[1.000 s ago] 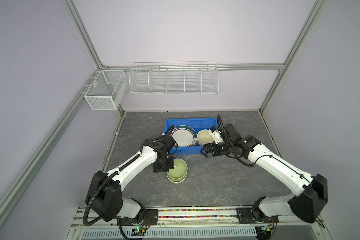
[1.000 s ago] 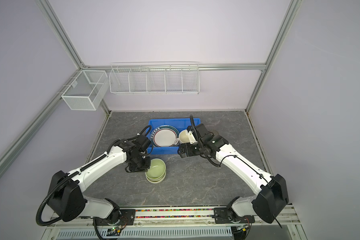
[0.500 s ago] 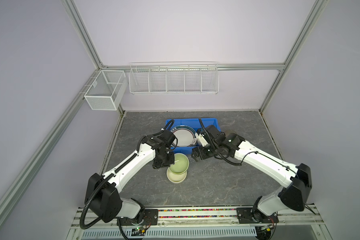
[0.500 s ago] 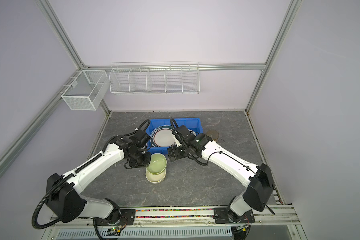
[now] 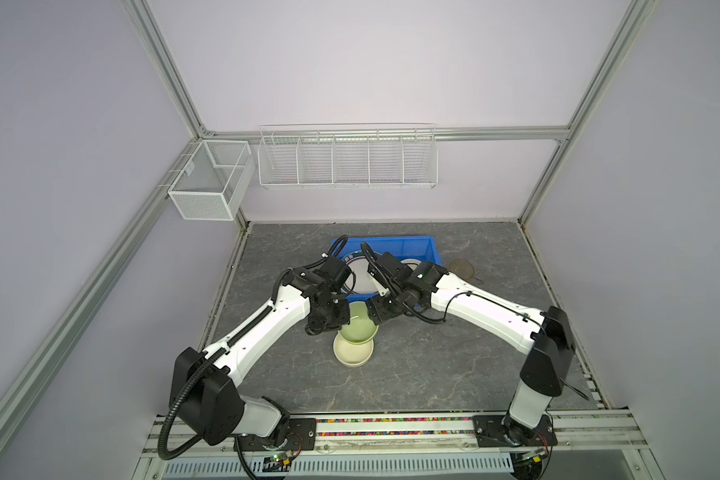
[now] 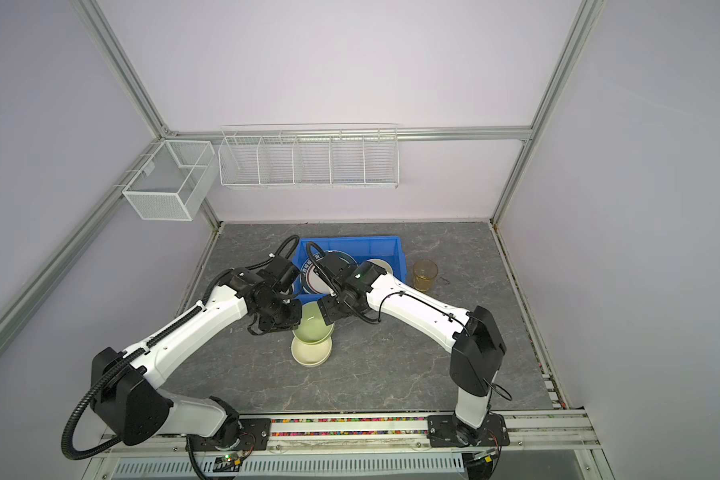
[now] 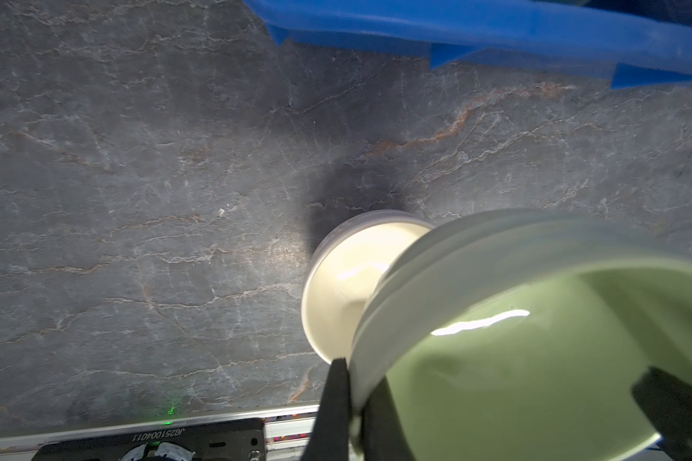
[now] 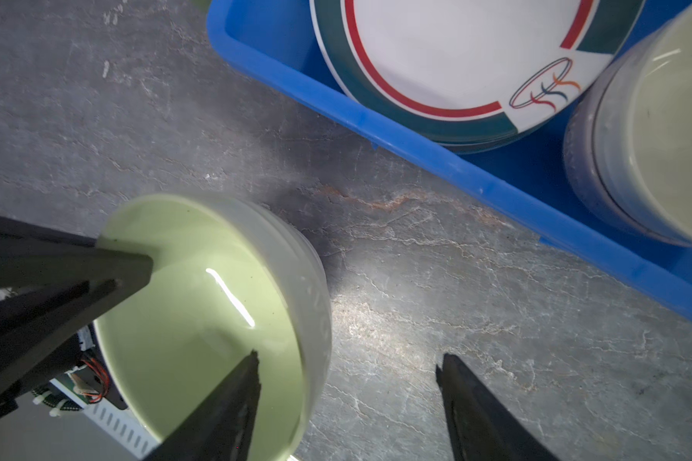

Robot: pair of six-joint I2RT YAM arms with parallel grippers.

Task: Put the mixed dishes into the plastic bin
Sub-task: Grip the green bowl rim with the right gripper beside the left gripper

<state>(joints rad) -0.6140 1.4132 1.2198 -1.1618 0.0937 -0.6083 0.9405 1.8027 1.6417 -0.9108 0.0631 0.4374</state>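
Pinching the rim of the green bowl [image 5: 358,326], the left gripper [image 7: 354,399] has its jaws pressed onto the wall, one finger inside and one outside. It holds the bowl tilted over the cream bowl [image 5: 352,353], which sits on the grey table [image 5: 433,365] in front of the blue bin [image 5: 395,243]. Right gripper [image 8: 348,357]: jaws spread, straddling the opposite rim, neither finger seen touching it; the bin holds the teal-red rimmed plate [image 8: 456,52] and a pale bowl [image 8: 656,119], and the amber cup [image 6: 425,274] stands on the table beside the bin's right end.
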